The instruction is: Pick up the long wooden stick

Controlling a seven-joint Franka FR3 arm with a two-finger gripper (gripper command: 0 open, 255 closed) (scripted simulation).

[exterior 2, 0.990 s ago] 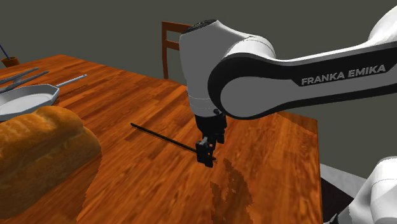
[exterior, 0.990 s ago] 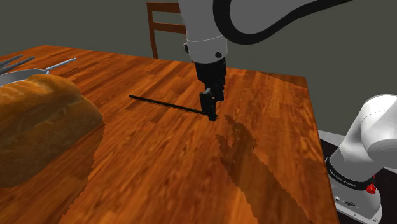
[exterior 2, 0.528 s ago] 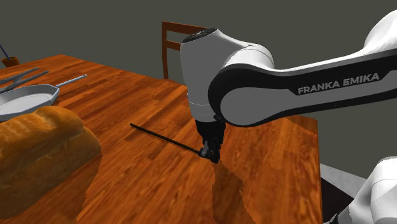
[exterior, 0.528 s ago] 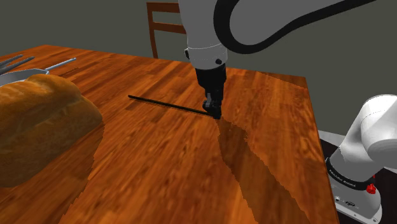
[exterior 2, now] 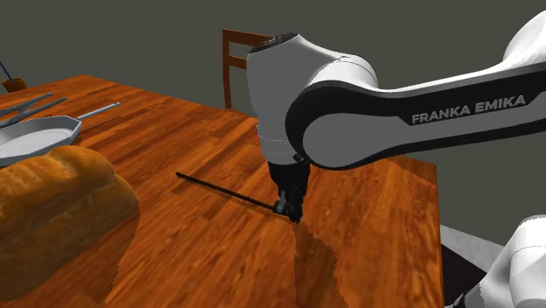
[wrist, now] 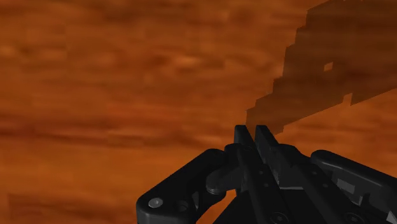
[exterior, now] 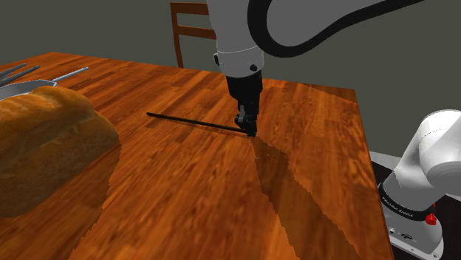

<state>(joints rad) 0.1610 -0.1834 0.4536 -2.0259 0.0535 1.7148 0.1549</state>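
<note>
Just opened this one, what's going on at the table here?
The white arm holds its black gripper down at the table, right at one end of a thin dark stick. The fingers are pinched nearly together on that end. The rest of the stick stretches low over the wood toward a big loaf of bread. Whether the stick has left the surface is hard to tell.

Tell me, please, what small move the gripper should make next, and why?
Probably lift straight up, slowly. The gripper looks shut on one end of the thin dark stick, which lies on the table; gripped at its end, it may tilt.
</note>
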